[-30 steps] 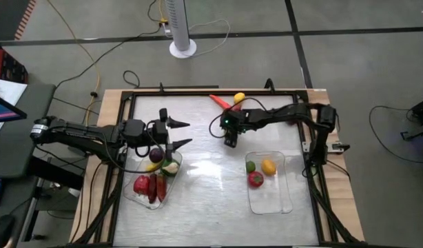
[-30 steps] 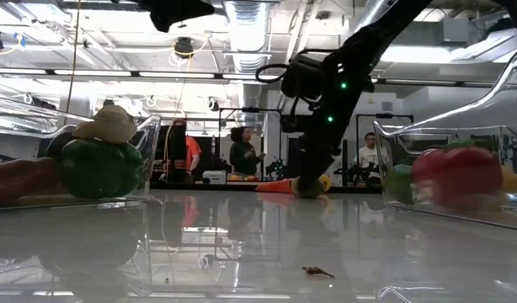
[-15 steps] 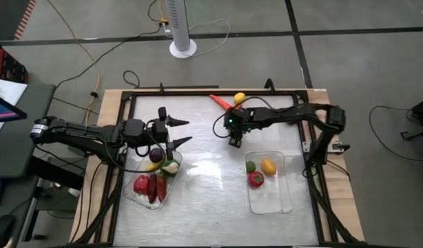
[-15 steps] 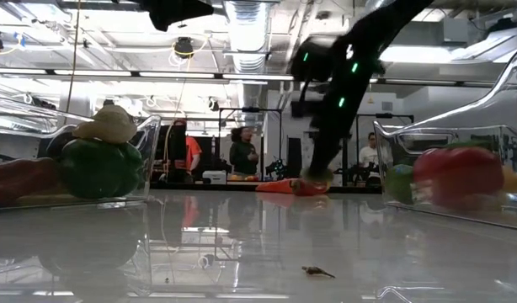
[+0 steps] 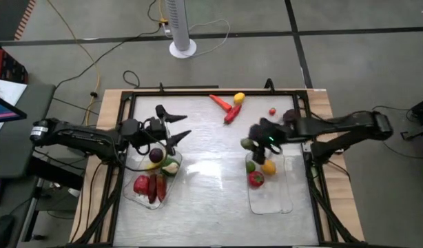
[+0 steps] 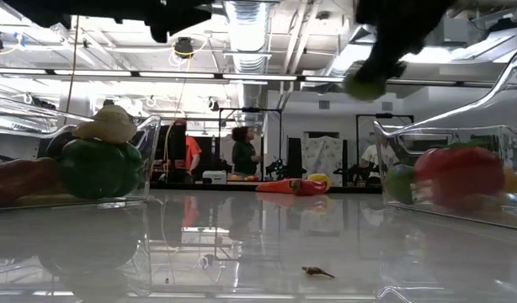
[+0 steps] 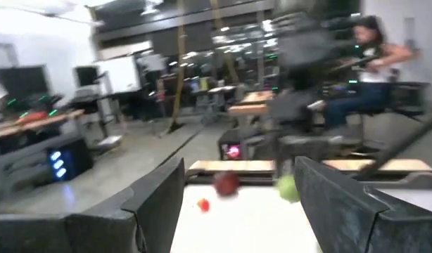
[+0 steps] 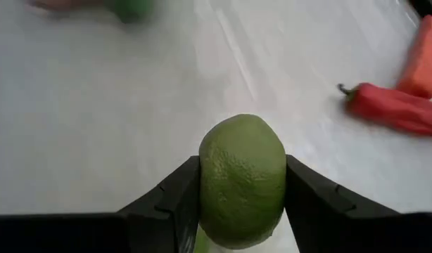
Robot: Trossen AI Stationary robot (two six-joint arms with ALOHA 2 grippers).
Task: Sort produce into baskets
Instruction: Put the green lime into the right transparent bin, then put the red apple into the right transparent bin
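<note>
A green lime (image 8: 242, 179) is between the fingers of my right gripper (image 5: 251, 144), which is shut on it. It hangs in the air just beyond the far left corner of the right basket (image 5: 286, 201). That basket holds a green, a yellow and a red piece. My left gripper (image 5: 174, 125) stands open over the far end of the left basket (image 5: 131, 195), which holds several pieces. A red pepper (image 5: 230, 114), a carrot (image 5: 219, 101), a yellow piece (image 5: 239, 98) and a small red piece (image 5: 272, 111) lie near the table's far edge. My right gripper pinches the lime's two opposite sides (image 8: 207, 184) between its two fingers. The fingers come slanting down from the table's right side. The lime (image 6: 363, 85) is lifted clear, high above the table.
A white fan stand (image 5: 182, 47) is on the floor beyond the far edge. People show in the room behind the table in the low view. The bare white table top (image 5: 211, 172) lies between the two baskets.
My right gripper has lifted the lime off the table, from beside the red pepper. It has carried it up, toward the table's right edge and a little nearer, to the far left corner of the right basket. The pepper, carrot and yellow piece stay put.
</note>
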